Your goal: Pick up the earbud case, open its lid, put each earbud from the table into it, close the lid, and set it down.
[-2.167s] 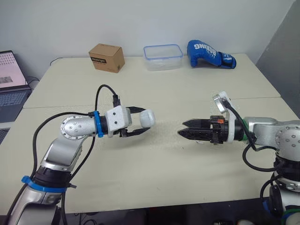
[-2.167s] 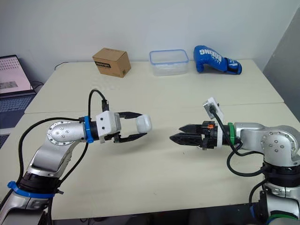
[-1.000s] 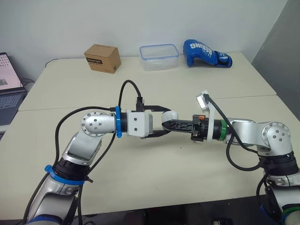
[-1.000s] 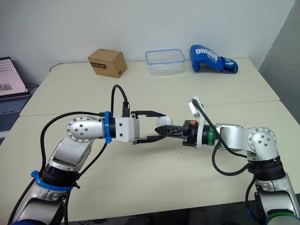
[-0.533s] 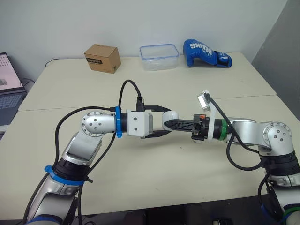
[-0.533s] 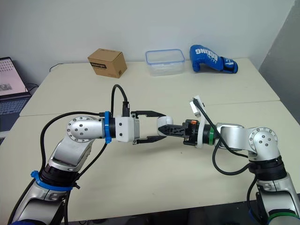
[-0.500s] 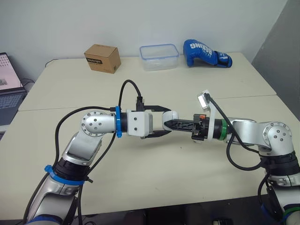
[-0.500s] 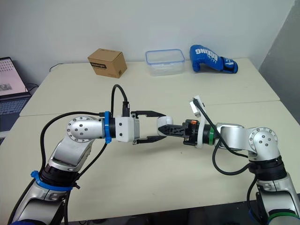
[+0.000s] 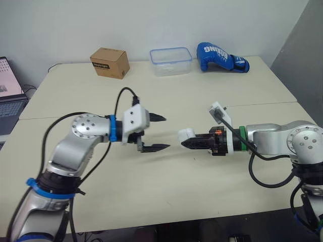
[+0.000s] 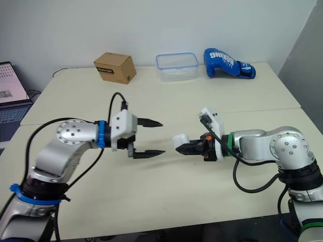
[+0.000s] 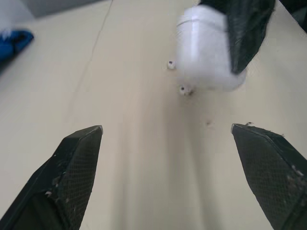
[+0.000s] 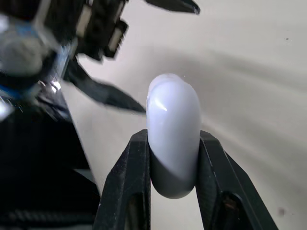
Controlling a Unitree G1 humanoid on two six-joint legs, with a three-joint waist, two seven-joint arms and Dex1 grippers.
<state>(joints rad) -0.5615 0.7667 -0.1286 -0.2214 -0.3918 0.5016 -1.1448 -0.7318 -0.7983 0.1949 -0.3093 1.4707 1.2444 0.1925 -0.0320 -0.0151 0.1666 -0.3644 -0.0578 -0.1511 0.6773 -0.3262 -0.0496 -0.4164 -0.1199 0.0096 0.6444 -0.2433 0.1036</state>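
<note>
The right claw [image 12: 172,139] is closed on the white earbud case [image 9: 185,135], pinching it between its two black fingers [image 12: 128,172] by the lower half, so the rounded end sticks out past the tips. The case is held in the air above the middle of the desk [image 9: 151,191], clear of the surface, with its lid down.

The left claw [image 9: 166,133] faces the case across a small gap. It is wide open and holds nothing, with one finger above the other and both tips pointing at the case.

A first earbud [image 11: 170,64] and a second earbud [image 11: 183,89] lie on the desk close to each other but apart. In the left wrist view they sit just beside the outline of the case; how far under it they lie cannot be told.

Along the far edge of the desk stand a cardboard box [image 9: 109,62], a clear plastic container [image 9: 171,60] with a blue rim, and a blue boxing glove [image 9: 222,57], well apart from both claws. A laptop [image 9: 7,91] sits past the left edge of the desk.
</note>
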